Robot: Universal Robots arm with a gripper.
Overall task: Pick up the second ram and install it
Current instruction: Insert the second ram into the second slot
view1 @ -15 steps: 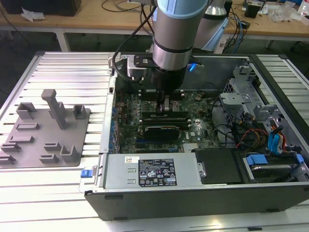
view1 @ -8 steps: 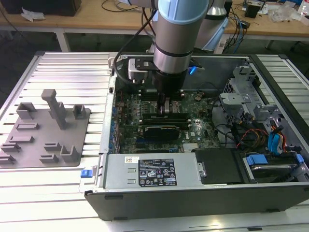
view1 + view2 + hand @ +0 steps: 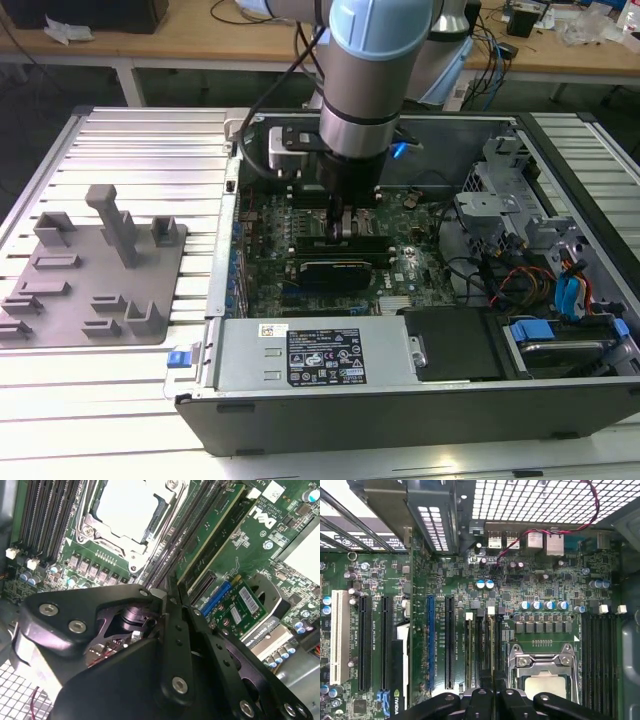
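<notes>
Down at the memory slots inside the open case [image 3: 420,412]: gripper [image 3: 338,222] sits straight down on the motherboard [image 3: 470,575], just far of the black expansion card [image 3: 340,268]. Fingers [image 3: 170,630] are drawn together with no real gap. I can't tell whether they nip the stick's top edge or just bear on it.

As I read it, the second ram [image 3: 211,536] stands on edge in a slot, ending right at the fingertips. So there's no sideways offset, only vertical.

Its long axis runs along the slots, from the exterior view's left to its right, parallel to the card. Seated or not: can't tell, the latches aren't clear.

Room is tight. CPU socket [image 3: 545,670] is just beside the slot bank on one side, with longer card slots on the other. The surface is a rigid board, and the slot does the guiding.

Grey fixture plate [image 3: 95,270] is well apart, outside the case on the exterior view's left.
</notes>
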